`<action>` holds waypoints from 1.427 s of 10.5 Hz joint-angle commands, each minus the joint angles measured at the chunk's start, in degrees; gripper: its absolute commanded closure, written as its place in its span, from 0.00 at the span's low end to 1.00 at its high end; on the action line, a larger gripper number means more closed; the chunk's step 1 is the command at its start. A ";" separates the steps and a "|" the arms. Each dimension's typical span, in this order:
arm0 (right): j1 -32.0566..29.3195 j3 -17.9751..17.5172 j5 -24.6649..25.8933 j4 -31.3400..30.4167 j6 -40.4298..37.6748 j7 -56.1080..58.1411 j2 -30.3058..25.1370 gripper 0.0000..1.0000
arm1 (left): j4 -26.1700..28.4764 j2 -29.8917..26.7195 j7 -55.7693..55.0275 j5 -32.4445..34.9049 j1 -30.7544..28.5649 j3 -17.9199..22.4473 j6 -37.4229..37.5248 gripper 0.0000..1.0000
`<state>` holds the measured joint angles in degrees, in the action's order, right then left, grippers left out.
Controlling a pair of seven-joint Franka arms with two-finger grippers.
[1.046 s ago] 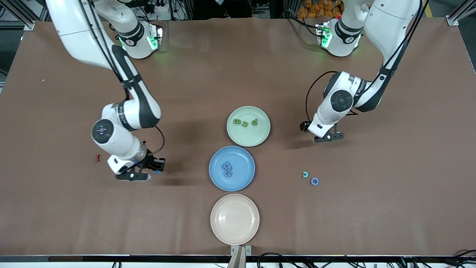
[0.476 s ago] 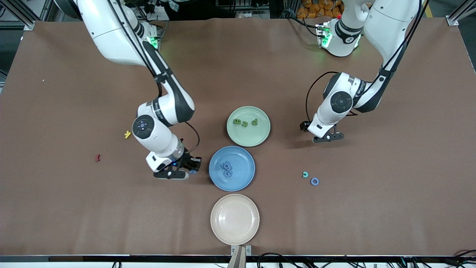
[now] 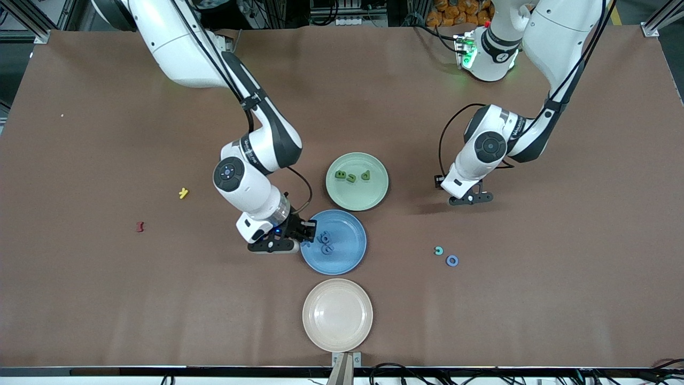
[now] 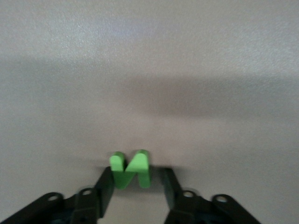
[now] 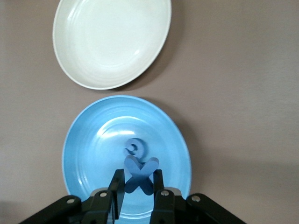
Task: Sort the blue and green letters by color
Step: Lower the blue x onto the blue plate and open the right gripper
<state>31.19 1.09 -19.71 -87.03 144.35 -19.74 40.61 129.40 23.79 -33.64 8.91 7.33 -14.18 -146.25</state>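
My right gripper (image 3: 303, 233) is shut on a blue plus-shaped letter (image 5: 140, 174) and hangs over the edge of the blue plate (image 3: 350, 259) toward the right arm's end. Two blue letters (image 3: 325, 243) lie in that plate, one of them seen as a curled piece (image 5: 135, 148) on the blue plate (image 5: 81, 140). Three green letters (image 3: 352, 176) lie in the green plate (image 3: 358, 200). My left gripper (image 3: 470, 199) is low over the table, open around a green N (image 4: 131, 169). One finger (image 4: 106, 184) touches the N; the other stands apart from it.
A beige plate (image 3: 337, 315) sits nearest the front camera. A teal curled piece (image 3: 438, 250) and a bluish ring (image 3: 452, 260) lie toward the left arm's end. A yellow piece (image 3: 183, 193) and a dark red piece (image 3: 140, 226) lie toward the right arm's end.
My right arm has carried the blue plus from the right arm's end of the table to the blue plate's edge, uncovering the yellow piece. The left gripper has barely moved.
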 commanded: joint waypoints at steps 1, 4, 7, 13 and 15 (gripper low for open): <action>2.20 -0.30 -3.50 4.06 -0.21 -8.78 3.33 0.74 | -0.11 -0.15 1.74 -0.56 -0.57 -0.15 -0.35 1.00; 3.35 -0.30 -3.67 4.50 1.62 -13.54 4.65 0.18 | -0.46 -2.42 1.47 -0.64 -0.57 -0.24 -0.35 1.00; 2.82 -0.13 -2.54 4.76 1.38 -15.69 4.74 0.00 | -3.00 -5.50 -0.89 -1.43 -0.48 -0.32 -0.09 1.00; -4.28 2.77 7.66 4.50 -16.08 -3.15 0.45 0.00 | -10.73 -8.50 -14.50 -1.52 0.05 -3.48 1.30 1.00; -9.46 2.86 7.75 4.24 -22.07 3.35 -3.50 0.00 | -16.60 -8.33 -20.02 -1.52 0.13 -5.07 7.26 1.00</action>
<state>26.75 4.62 -13.23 -81.83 128.50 -22.48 42.32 118.21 15.84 -47.85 8.62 7.36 -17.67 -144.77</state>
